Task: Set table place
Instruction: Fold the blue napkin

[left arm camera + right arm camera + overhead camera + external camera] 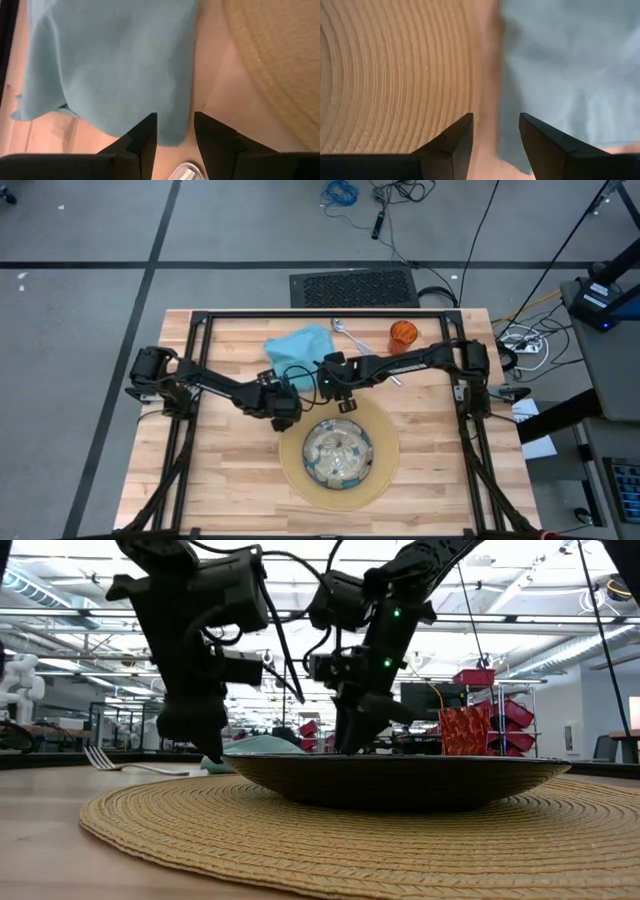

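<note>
Mat point(330, 835) nearest; napkin point(300, 345) beneath both spread pincers (left point(175, 132), right point(496, 131)).

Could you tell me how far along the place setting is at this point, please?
Done: the mat lies on the table with the plate on it. In hand: nothing is gripped; the left gripper and right gripper are open, both low near the napkin. Left: the napkin, the orange cup and the cutlery wait at the table's far edge.
</note>
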Available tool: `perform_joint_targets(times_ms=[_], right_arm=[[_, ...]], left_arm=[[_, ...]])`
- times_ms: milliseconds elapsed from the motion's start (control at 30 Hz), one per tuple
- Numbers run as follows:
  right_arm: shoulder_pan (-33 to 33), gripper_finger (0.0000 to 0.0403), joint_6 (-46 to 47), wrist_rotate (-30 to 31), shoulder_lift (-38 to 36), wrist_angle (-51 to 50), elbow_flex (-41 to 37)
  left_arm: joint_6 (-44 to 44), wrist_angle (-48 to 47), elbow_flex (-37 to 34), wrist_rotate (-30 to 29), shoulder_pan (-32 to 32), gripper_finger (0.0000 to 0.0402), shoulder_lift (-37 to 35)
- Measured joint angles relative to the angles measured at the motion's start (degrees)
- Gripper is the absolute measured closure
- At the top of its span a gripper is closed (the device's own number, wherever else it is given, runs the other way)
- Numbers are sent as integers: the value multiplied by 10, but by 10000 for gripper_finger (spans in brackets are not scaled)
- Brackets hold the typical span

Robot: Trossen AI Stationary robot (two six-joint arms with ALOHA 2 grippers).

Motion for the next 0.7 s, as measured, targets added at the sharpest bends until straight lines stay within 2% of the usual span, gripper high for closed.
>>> perform_joint_targets(times_ms=[300,700], right_arm=[[-1,252,0,5,32,15,0],[-16,252,-10,-5,34,34,0]], left_arm=[[44,44,0,-8,3,286,51],[55,60,1,-17,21,285,55]])
